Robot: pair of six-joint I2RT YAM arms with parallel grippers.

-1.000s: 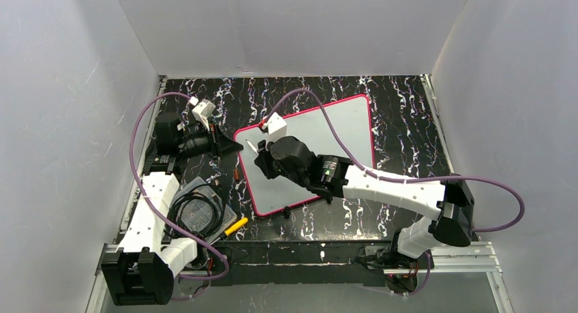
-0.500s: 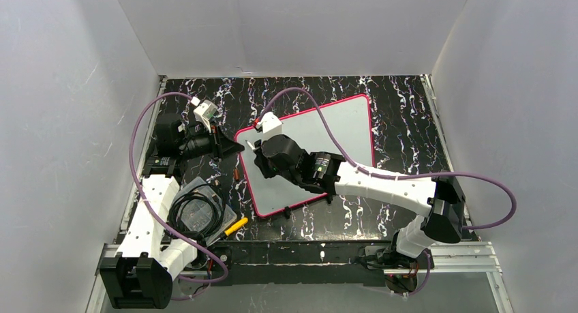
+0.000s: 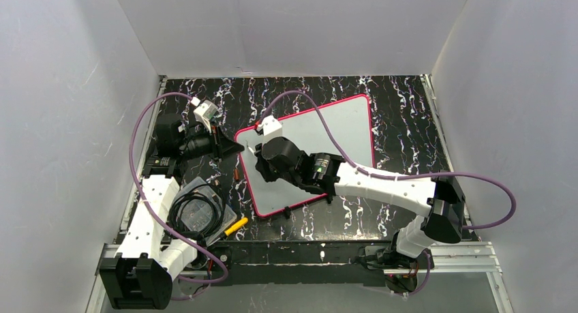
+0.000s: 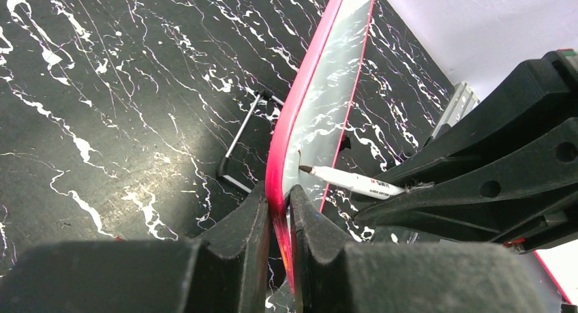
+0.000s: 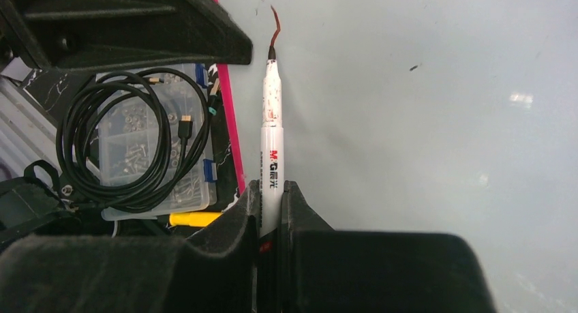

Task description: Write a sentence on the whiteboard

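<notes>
The whiteboard (image 3: 327, 132) with its pink-red frame lies tilted on the black marbled table. My left gripper (image 3: 232, 147) is shut on its left edge; in the left wrist view its fingers (image 4: 255, 217) pinch the red frame (image 4: 290, 132). My right gripper (image 3: 262, 156) is shut on a white marker (image 5: 271, 136), also seen in the left wrist view (image 4: 351, 181). The marker tip touches the board face (image 5: 422, 108) near the left edge. Of the sentence, only one short reddish-brown stroke (image 5: 275, 23) shows at the tip.
A clear parts box (image 3: 199, 207) with a coiled black cable (image 5: 116, 142) on it sits at the front left, with a yellow item (image 3: 236, 226) beside it. A small brown piece (image 3: 236, 174) lies left of the board. A wire stand (image 4: 238, 139) lies beside the board's edge.
My right gripper has moved down slightly toward the board with the marker. The left gripper keeps its hold on the board's edge.
</notes>
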